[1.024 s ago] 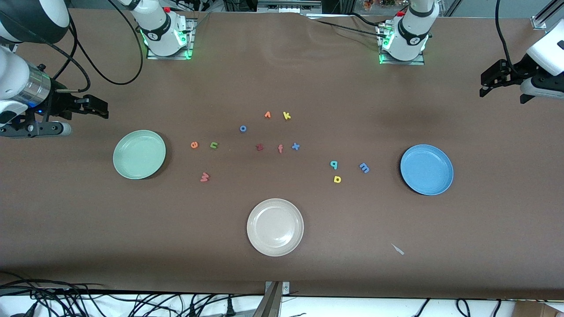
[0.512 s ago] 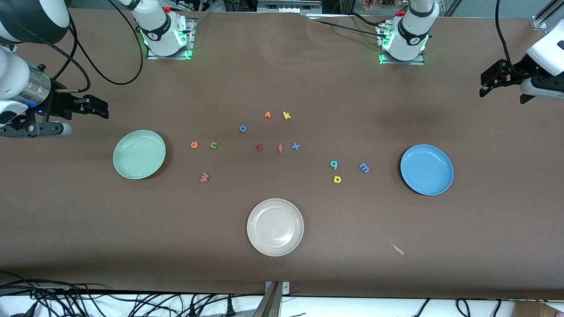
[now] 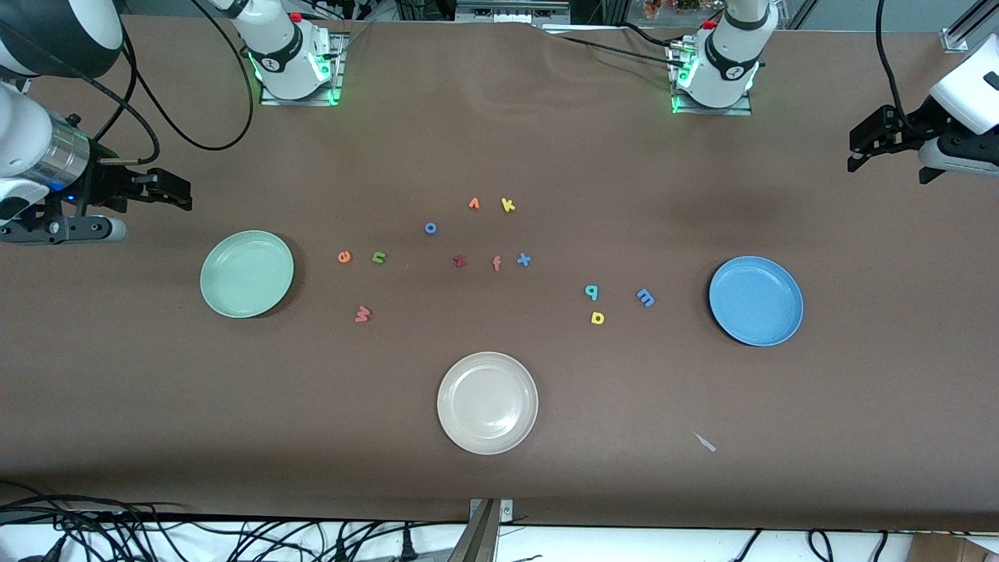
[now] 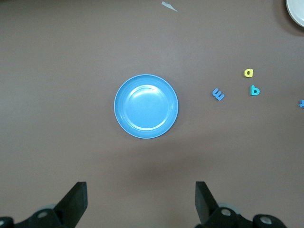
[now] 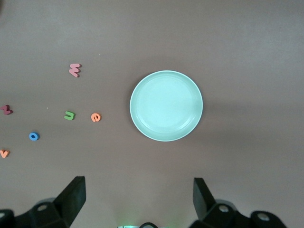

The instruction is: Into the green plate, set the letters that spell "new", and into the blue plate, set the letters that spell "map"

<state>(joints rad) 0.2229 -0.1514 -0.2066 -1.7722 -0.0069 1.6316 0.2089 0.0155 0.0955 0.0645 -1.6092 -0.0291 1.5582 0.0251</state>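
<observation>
**Matt cloth, glossy plates**

The bench [image 3: 546, 140] wears a brown matt covering, slightly rippled like cloth or paper. The blue plate [image 4: 146, 106] and green plate [image 5: 166, 105] look like smooth plastic with a soft sheen, as does the beige-white plate [image 3: 487, 402]. The small letters, like the pinkish w [image 5: 74, 70], look matt and foamy.

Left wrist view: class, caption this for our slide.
Open left gripper above empty blue plate; m, a, p lie beside it.

Green plate [image 3: 247, 274] at right arm's end, blue plate [image 3: 755, 300] at left arm's end, letters between.
</observation>
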